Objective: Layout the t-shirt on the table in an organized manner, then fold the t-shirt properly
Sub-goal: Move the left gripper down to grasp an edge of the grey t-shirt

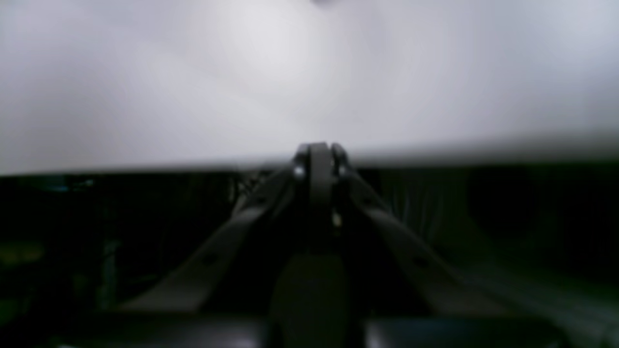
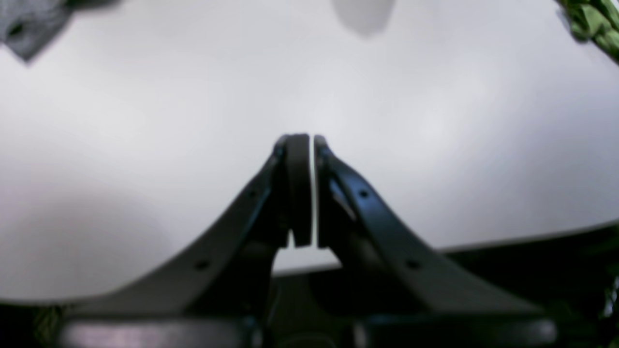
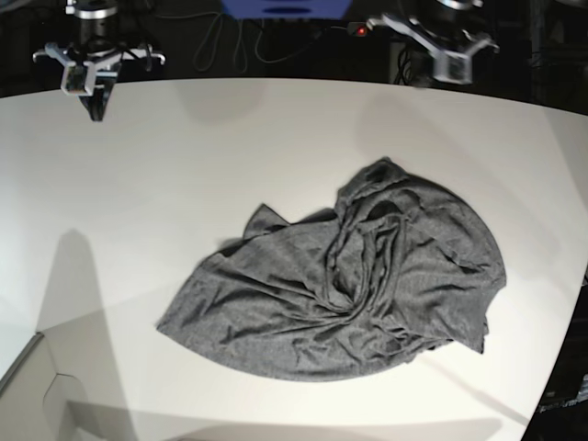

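The t-shirt [image 3: 367, 276] is a dark grey heap, crumpled and twisted, on the centre-right of the white table [image 3: 184, 184]. Both arms hang at the table's far edge, well away from it. My right gripper [image 3: 96, 112] is at the back left, and in its wrist view the right gripper [image 2: 304, 140] is shut on nothing, over bare table. A corner of the t-shirt [image 2: 26, 26] shows at that view's top left. My left gripper [image 3: 452, 62] is at the back right. In its wrist view the left gripper [image 1: 319, 150] is shut and empty, at the table's edge.
A blue box [image 3: 285, 7] and cables lie behind the table's far edge. Something green [image 2: 592, 21] pokes into the top right of the right wrist view. The table's curved rim [image 3: 565, 349] runs close to the shirt on the right. A pale panel [image 3: 32, 395] sits at the front left corner.
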